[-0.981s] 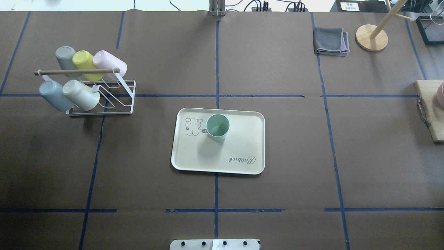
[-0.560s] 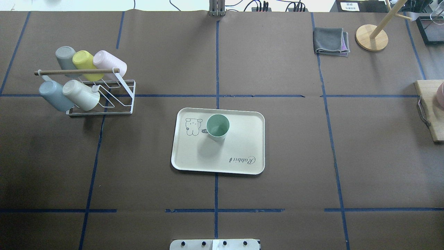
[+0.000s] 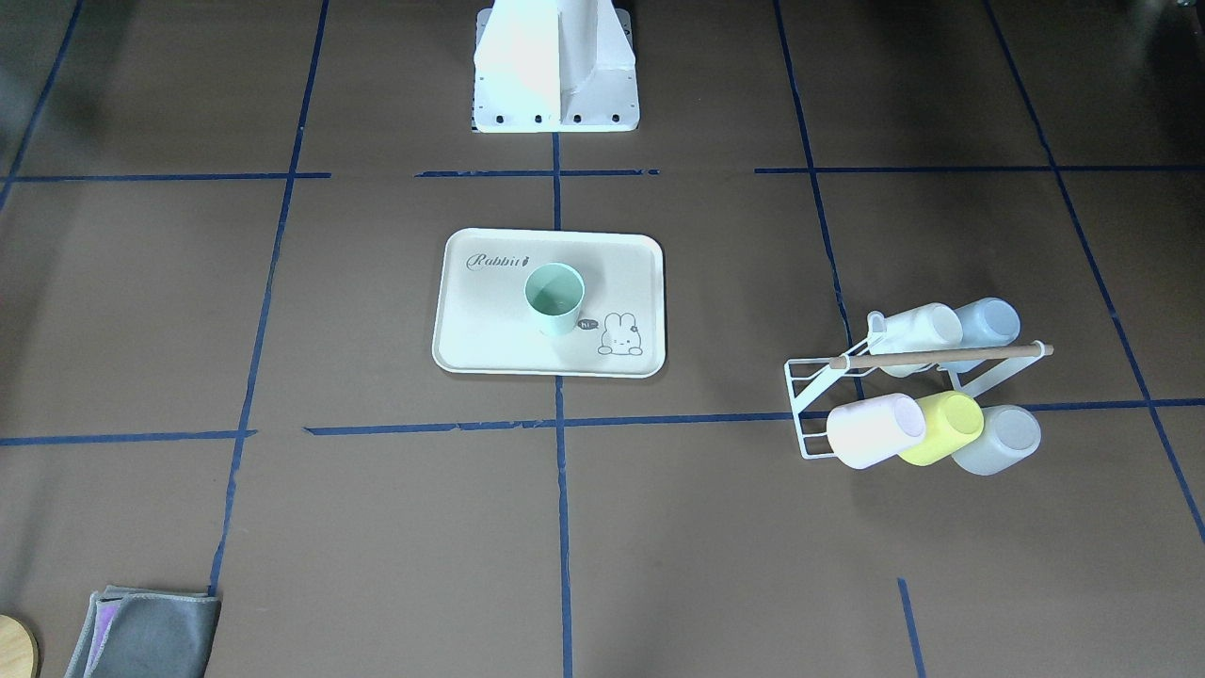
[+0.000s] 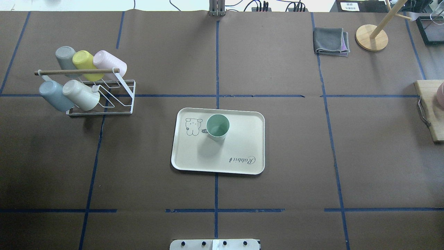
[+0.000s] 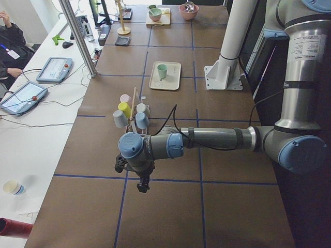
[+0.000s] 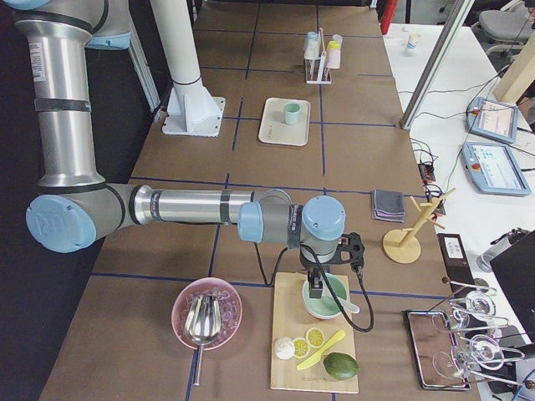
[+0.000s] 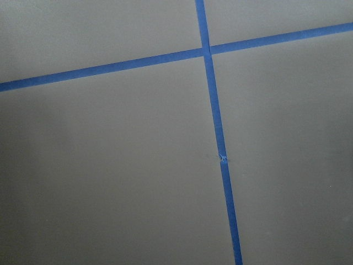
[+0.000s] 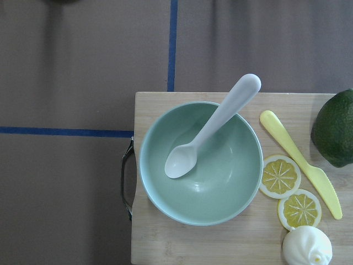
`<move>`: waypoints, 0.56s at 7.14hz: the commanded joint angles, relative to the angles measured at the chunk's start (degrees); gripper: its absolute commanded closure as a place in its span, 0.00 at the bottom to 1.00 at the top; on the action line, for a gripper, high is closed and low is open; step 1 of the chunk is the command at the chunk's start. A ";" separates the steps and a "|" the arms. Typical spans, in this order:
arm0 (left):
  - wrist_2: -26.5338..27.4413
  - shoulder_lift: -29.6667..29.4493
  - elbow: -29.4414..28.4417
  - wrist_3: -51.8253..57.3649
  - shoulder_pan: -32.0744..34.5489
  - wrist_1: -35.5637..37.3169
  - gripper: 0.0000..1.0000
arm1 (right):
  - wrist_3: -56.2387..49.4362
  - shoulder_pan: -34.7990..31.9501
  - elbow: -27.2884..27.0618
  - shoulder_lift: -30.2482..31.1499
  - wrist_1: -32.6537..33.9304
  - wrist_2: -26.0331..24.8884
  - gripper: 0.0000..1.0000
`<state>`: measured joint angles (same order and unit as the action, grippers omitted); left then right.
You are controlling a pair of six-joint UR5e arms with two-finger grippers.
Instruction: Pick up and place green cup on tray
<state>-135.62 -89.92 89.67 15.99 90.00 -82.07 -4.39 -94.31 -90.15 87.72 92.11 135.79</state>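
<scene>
The green cup (image 4: pixel 218 127) stands upright and free on the cream tray (image 4: pixel 242 149), near the bunny drawing; it also shows in the front-facing view as the cup (image 3: pixel 554 298) on the tray (image 3: pixel 490 330). Neither arm is over the middle of the table. My left gripper (image 5: pixel 141 185) hangs over bare table beyond the cup rack, far from the tray; it is open. My right gripper (image 6: pixel 315 288) hangs above a green bowl at the other end; it is open too. The wrist views show no fingers.
A white wire rack (image 4: pixel 104 104) holding several pastel cups stands left of the tray. A folded grey cloth (image 4: pixel 330 41) and a wooden stand (image 4: pixel 371 37) sit at the far right. A wooden board (image 8: pixel 231 243) carries a green bowl (image 8: pixel 231 176) with a spoon, lemon slices and a knife.
</scene>
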 commanded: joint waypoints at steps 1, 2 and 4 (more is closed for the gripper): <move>0.00 -0.16 0.06 -0.43 0.26 -0.02 0.00 | 0.00 0.00 0.07 0.00 0.00 0.00 0.00; 0.00 -0.51 0.15 -4.61 0.44 -0.02 0.00 | 0.00 0.00 0.07 0.00 0.00 0.00 0.00; 0.00 -0.52 -0.02 -5.80 0.44 -0.80 0.00 | 0.00 0.00 0.07 0.08 0.00 0.00 0.00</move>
<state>-135.62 -90.39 89.76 11.10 90.39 -82.43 -4.39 -94.31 -90.09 87.77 92.11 135.79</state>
